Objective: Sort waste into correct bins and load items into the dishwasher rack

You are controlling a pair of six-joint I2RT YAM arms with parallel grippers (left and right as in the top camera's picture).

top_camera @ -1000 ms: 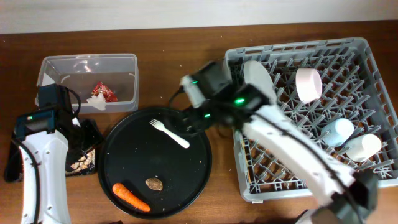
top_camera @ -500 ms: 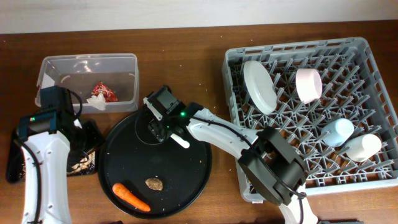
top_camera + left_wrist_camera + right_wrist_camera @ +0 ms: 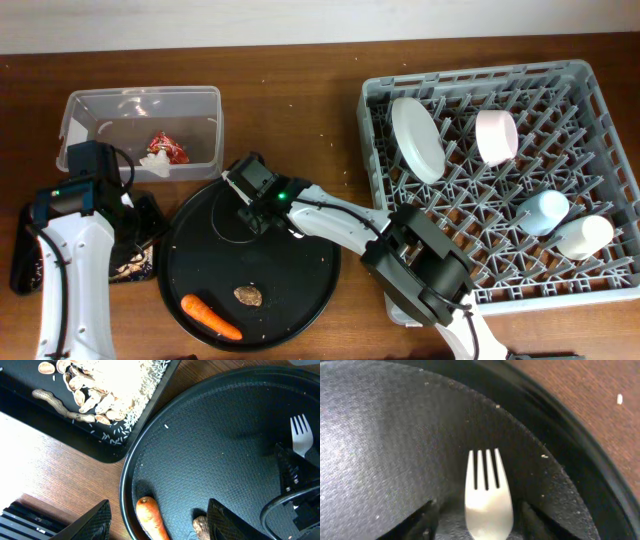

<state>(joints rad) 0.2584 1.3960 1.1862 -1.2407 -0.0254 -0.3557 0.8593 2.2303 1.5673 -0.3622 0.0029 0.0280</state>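
I read this as a lab kitchen mock-up: bare wooden table (image 3: 300, 90), a grey dishwasher rack (image 3: 490, 215) at right (pale wall (image 3: 300, 20) beyond).

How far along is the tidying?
Done: pale round plate, pink bowl, blue cup and white cup in the grey plastic rack; red crumpled wrapper in the clear plastic tub. In hand: right gripper straddles the white plastic fork. Remaining: orange carrot, small brown lump.
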